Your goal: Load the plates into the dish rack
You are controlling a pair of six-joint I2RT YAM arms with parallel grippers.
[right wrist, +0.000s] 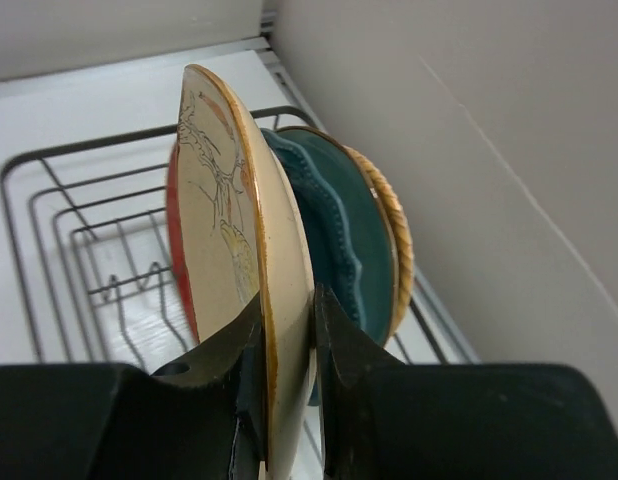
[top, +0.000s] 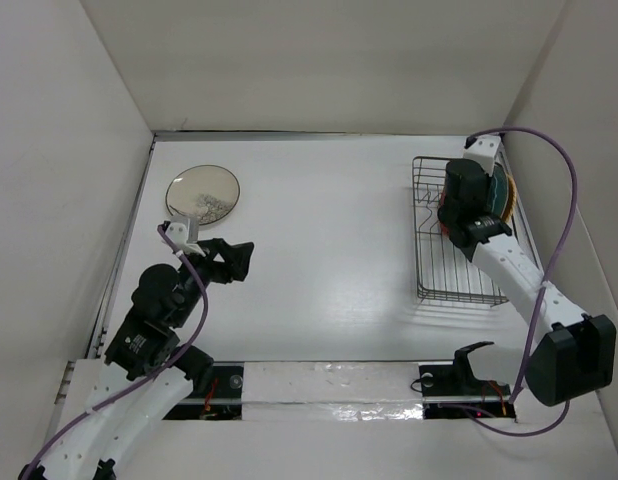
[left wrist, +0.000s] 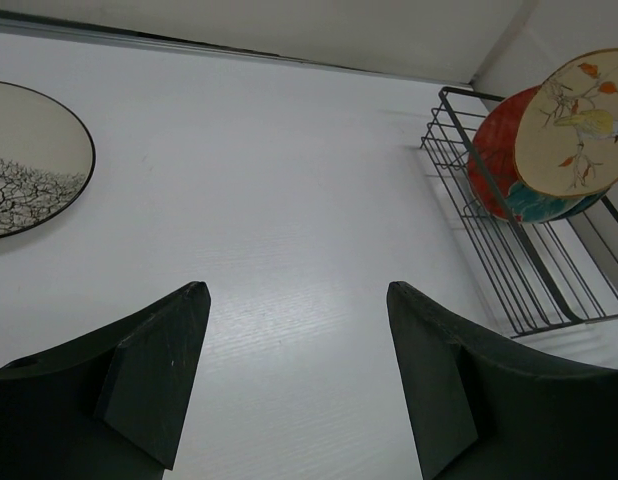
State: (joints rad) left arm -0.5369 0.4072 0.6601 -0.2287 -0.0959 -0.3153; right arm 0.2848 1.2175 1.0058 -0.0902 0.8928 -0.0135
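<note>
Tan plate (right wrist: 234,260) with a branch-and-bird motif: stands on edge over the far end of the dish rack (top: 449,275). The right claw (right wrist: 287,330) pinches its rim, one finger on each face, jaws narrow.

- From the left wrist view the tan plate sits higher than its neighbours. Whether its lower edge touches the wires, I cannot tell.
- The red plate (left wrist: 489,150) stands upright just beside the tan plate's decorated face.
- On the other side come the teal plate (right wrist: 339,225) with a scalloped rim and then the orange plate (right wrist: 397,250) with a rope-like edge, nearest the side wall. All are close together on edge.
- The near part of the rack shows bare wires and upright tines.

The rack sits at the far right of the white table (top: 329,220), close against the right wall.

A speckled plate (top: 203,193), cream with a dark rim, lies flat at the far left, well apart from the rack.

The left claw (left wrist: 294,300) hangs near that plate, to its near side, jaws wide with nothing between them.

The table is matte white with a faint grain. Plain white walls (top: 319,60) close it in on three sides, with a dark seam along the far edge.
</note>
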